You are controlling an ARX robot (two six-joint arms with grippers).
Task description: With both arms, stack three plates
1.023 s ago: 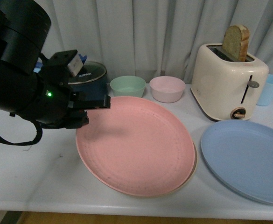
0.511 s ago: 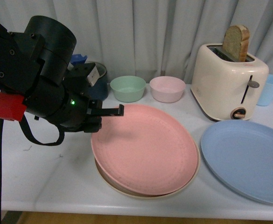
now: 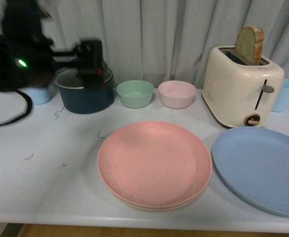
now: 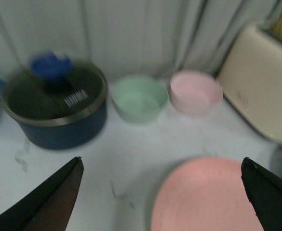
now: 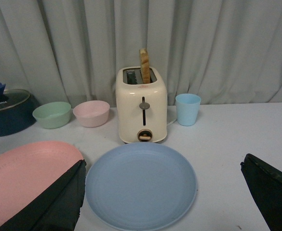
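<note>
The left gripper [image 4: 161, 162] has its jaws wide apart with nothing between them. Just ahead of it and below lies the pink plate [image 4: 208, 197], flat on the table [image 3: 45, 177]. Beyond the plate stand a green bowl [image 4: 140, 98] and a pink bowl [image 4: 195, 91] side by side. A dark pot [image 4: 59, 110] with a lid is farther to the gripper's left, and the toaster [image 4: 261, 96] is off to its right. In the front view the left arm [image 3: 20, 64] is a blur, high above the table's far left corner, over the pot.

The front view also shows the pink plate resting on the beige plate [image 3: 156, 209], of which only a thin rim shows at the near edge.

The right gripper [image 5: 163, 164] is also spread open and empty. The blue plate [image 5: 141, 185] lies directly ahead of it and below, alone on the table. The gripper does not touch it. The pink and beige pair lies to this gripper's left, near the blue plate but apart from it. Just beyond the blue plate stands the toaster, with a slice of bread [image 5: 144, 65] upright in its slot. A light blue cup [image 5: 187, 109] stands beside the toaster on the right. A grey curtain [image 5: 227, 48] hangs behind everything.
</note>
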